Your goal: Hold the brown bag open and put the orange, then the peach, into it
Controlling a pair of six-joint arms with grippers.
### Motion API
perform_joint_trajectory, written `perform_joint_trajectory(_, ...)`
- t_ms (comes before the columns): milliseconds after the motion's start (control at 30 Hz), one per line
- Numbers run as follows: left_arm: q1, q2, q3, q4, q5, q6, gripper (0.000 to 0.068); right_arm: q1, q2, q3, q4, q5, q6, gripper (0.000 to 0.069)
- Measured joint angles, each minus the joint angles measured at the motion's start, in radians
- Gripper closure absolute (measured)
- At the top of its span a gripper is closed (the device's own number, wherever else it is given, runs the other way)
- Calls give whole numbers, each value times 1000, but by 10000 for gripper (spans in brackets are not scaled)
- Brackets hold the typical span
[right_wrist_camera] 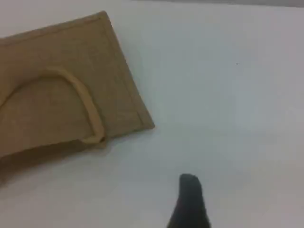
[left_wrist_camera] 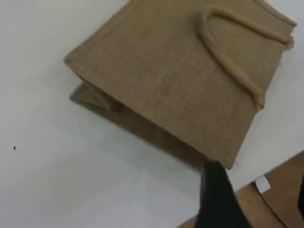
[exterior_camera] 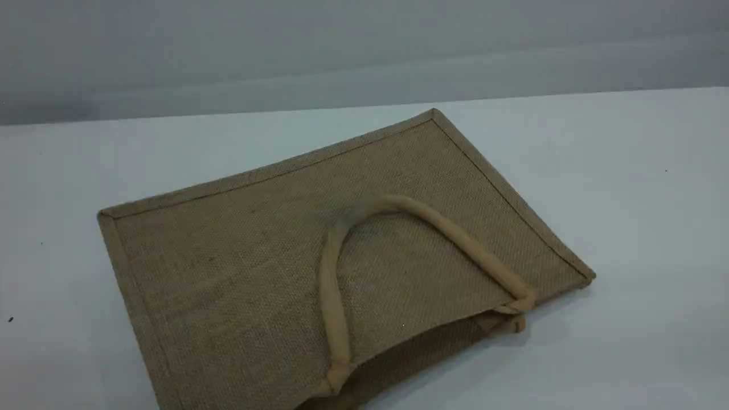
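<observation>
Scene view: brown bag (exterior_camera: 239,267) lies flat on surface (exterior_camera: 626,228), mouth near-right, barely gaping; no fruit visible; left pincer (left_wrist_camera: 216,199) spread unclear; right pincer (right_wrist_camera: 190,199) spread wide, empty.

Brown bag (exterior_camera: 239,273) flat on table, handle (exterior_camera: 333,296) up

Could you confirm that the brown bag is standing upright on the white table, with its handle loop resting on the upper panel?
Not quite: the brown bag is lying flat on its side on the white table, not standing upright. The scene view shows this clearly. The rest holds: its handle loop rests on the upper panel.
</observation>
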Motion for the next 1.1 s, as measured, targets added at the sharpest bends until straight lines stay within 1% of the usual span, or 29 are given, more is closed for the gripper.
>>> perform_joint_trajectory(167,0,0,-1,-2,1,0,314,-2,-27,0,0,-1,-1,213)
perform_joint_trajectory(367,0,0,-2,-4,5,0,314,-10,-104,-2,0,5,-1,213)
perform_joint_trajectory(433,0,0,-2,-4,5,0,314,8,-104,-2,1,5,-1,213)
perform_joint_trajectory(567,8,-1,-2,-4,5,0,314,74,-103,-2,1,5,-1,213)
perform_joint_trajectory(633,39,-1,-2,-4,5,0,314,84,-102,-2,1,5,-1,213)
perform_joint_trajectory(700,88,-1,-2,-4,5,0,314,81,-102,-2,0,5,-1,213)
perform_joint_trajectory(900,295,-18,-2,-4,4,1,314,81,-102,-2,0,5,-1,213)
perform_joint_trajectory(967,351,-41,-2,-4,4,3,314,81,-102,-2,0,5,-1,213)
perform_joint_trajectory(1033,394,-75,-2,-4,4,2,314,81,-102,-2,0,5,-1,213)
perform_joint_trajectory(1100,405,-109,-2,-4,5,2,314,81,-102,-2,0,5,-1,213)
